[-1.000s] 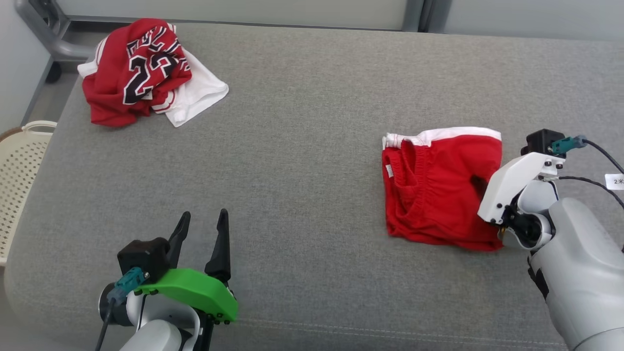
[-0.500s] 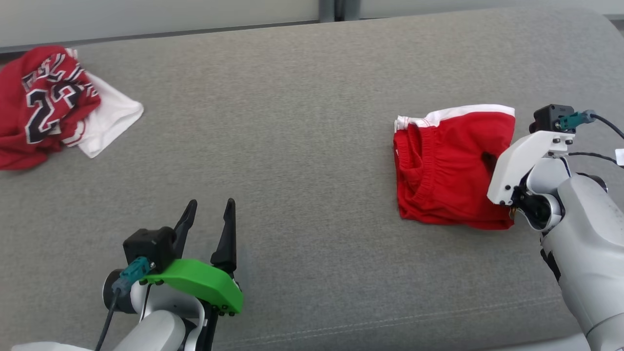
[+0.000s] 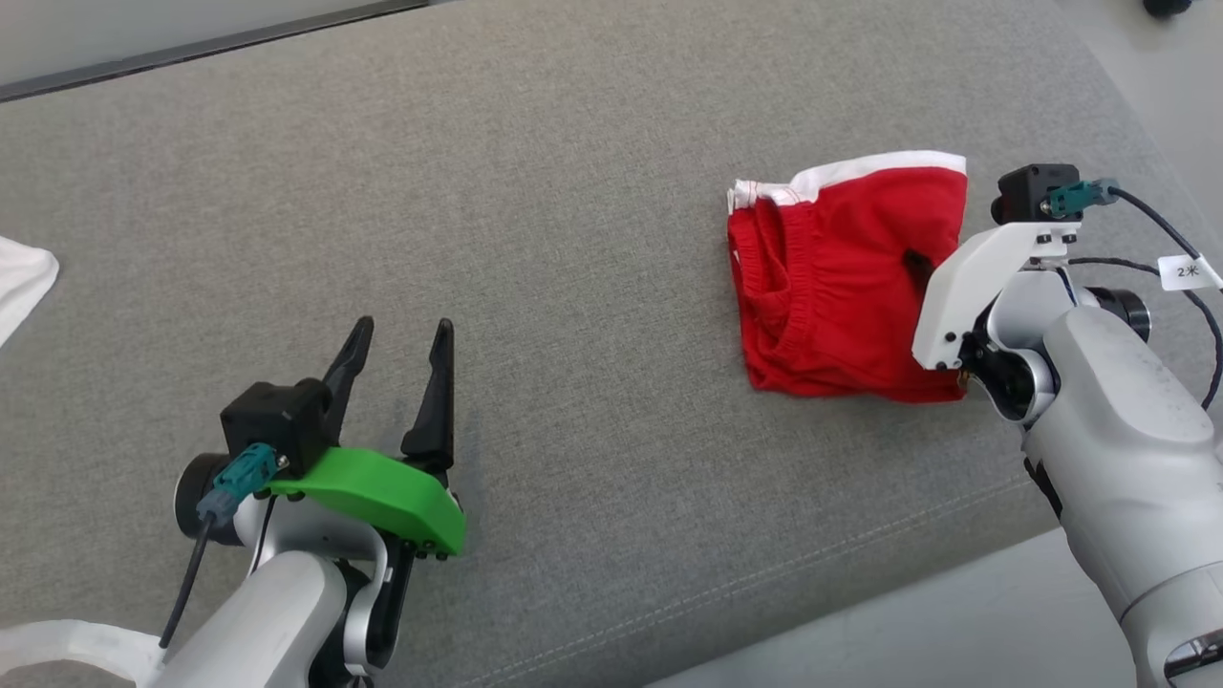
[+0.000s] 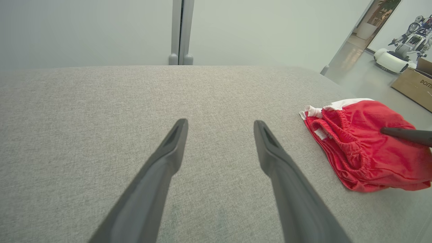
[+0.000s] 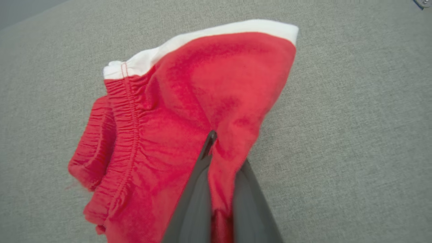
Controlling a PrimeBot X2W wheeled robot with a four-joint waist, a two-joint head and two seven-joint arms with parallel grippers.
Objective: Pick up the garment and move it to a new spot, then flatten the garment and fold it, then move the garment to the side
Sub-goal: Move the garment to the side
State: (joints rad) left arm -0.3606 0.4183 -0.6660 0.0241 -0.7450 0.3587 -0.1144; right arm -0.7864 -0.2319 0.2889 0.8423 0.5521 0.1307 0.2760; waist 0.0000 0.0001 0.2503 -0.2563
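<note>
A corner of white cloth [image 3: 19, 282] shows at the far left edge of the head view, lying on the grey bench [image 3: 573, 191]. Further in, at the lower left, the left tool [image 3: 402, 327] hangs over bare fabric with its two dark fingers spread well apart and nothing between them; a green cover [image 3: 377, 487] and a small black camera [image 3: 272, 425] sit just behind them on the wrist. In the left wrist view the same left tool [image 4: 220, 122] points across the bench [image 4: 84, 111] toward a pale wall [image 4: 253, 30], and only grey weave lies between the fingers. To the right of it in that view lie the shorts [image 4: 364, 152], with a box [image 4: 413, 87] and another robot [image 4: 401, 54] on the floor beyond. In the head view the shorts [image 3: 841, 287] lie folded on the right part of the bench, well apart from the left tool and near the front edge; they are red, with a white band along the far side and a gathered waistband on their left. At their right edge the right tool [image 3: 919, 260] reaches in under a white cover [image 3: 970, 287], and only a dark tip shows against the red. The right wrist view shows the right tool [image 5: 222, 158] with its fingers drawn together on a fold of the shorts [image 5: 162, 135], the cloth pinched between them and pulled into a ridge toward the tips, while the rest of the shorts rests on the bench [image 5: 354, 135]. A cable [image 3: 1166, 229] with a tag [image 3: 1185, 272] runs off the right wrist.
</note>
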